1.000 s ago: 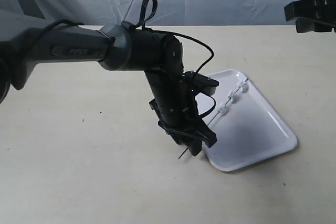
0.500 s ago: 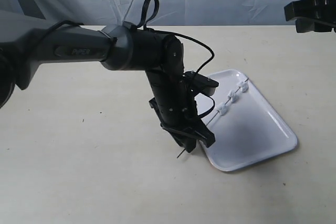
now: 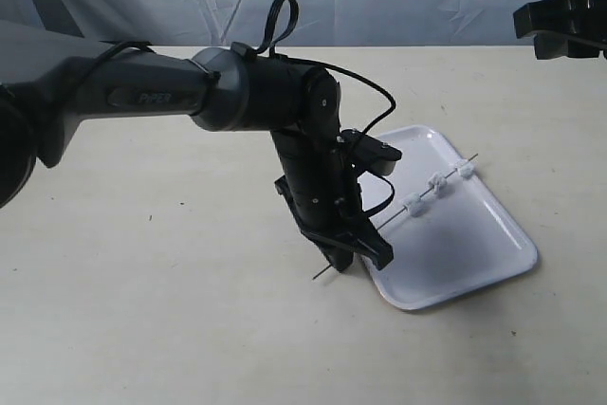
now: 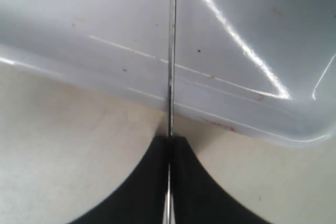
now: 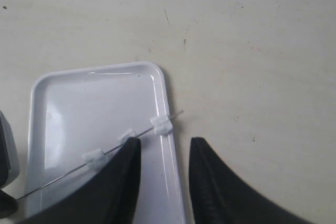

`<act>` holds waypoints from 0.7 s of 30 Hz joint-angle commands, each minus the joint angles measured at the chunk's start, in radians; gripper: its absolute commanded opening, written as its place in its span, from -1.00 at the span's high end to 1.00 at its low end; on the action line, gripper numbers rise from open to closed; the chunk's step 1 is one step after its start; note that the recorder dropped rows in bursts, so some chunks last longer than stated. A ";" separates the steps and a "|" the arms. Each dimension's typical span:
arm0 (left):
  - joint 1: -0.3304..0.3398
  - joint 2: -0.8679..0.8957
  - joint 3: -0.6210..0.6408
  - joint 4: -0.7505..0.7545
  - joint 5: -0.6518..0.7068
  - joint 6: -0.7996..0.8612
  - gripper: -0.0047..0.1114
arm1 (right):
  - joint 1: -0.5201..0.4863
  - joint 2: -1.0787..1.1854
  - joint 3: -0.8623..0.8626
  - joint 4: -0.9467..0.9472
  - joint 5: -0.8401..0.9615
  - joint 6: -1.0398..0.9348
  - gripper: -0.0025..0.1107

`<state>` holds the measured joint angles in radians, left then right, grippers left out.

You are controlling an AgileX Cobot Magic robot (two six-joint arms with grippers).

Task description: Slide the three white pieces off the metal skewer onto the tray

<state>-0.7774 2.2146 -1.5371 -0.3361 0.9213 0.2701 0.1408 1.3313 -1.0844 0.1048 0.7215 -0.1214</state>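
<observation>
Skewer [image 3: 450, 175] of thin metal, pinched near one end between the fully closed jaws of the left gripper [image 4: 169, 145] just outside the tray [image 3: 474, 234], its length slanting across the tray. Three white pieces [image 3: 437, 182] threaded along the skewer's far half, the outermost at the tray's rim. Empty right gripper [image 5: 164, 144], jaws parted, held high and well apart from the skewer.

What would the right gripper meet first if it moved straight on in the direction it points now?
Probably the end piece on the skewer, which sits over the tray rim just ahead of the open right gripper. Depth is unclear, so it might instead reach the rim or the table.
</observation>
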 commanded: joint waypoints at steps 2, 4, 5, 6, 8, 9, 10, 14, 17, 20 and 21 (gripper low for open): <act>-0.014 0.053 0.022 -0.003 -0.009 0.003 0.92 | 0.000 0.002 -0.008 -0.001 -0.003 -0.004 0.40; -0.014 0.053 0.022 -0.008 -0.007 0.003 0.92 | 0.000 0.002 -0.008 0.001 -0.003 -0.004 0.40; -0.014 0.053 0.022 -0.008 -0.007 0.003 0.92 | 0.000 0.002 -0.008 0.001 -0.003 -0.004 0.40; -0.014 0.053 0.022 -0.008 -0.007 0.003 0.92 | 0.000 0.002 -0.008 0.001 -0.003 -0.004 0.40; -0.014 0.053 0.022 -0.005 -0.008 0.003 0.92 | 0.000 0.002 -0.008 0.001 -0.003 -0.004 0.40; -0.014 0.053 0.022 -0.003 -0.010 0.003 0.92 | 0.000 0.002 -0.008 0.001 -0.003 -0.004 0.40; -0.014 0.053 0.022 -0.003 -0.012 0.003 0.92 | 0.000 0.002 -0.008 0.001 0.000 -0.004 0.40; -0.012 0.030 0.022 0.031 -0.034 -0.003 0.92 | 0.000 0.002 -0.008 0.042 0.006 -0.004 0.40; -0.012 -0.024 0.022 0.035 -0.074 -0.010 0.92 | 0.000 0.002 -0.008 0.042 0.008 -0.004 0.40; -0.012 -0.071 0.022 0.040 -0.091 -0.010 0.92 | 0.000 0.002 -0.008 0.049 0.012 -0.004 0.40; -0.012 -0.085 0.022 0.048 -0.091 -0.010 0.92 | 0.000 0.002 -0.008 0.054 0.018 -0.004 0.40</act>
<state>-0.7836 2.1758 -1.5178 -0.3102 0.8519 0.2664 0.1408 1.3313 -1.0844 0.1496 0.7280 -0.1214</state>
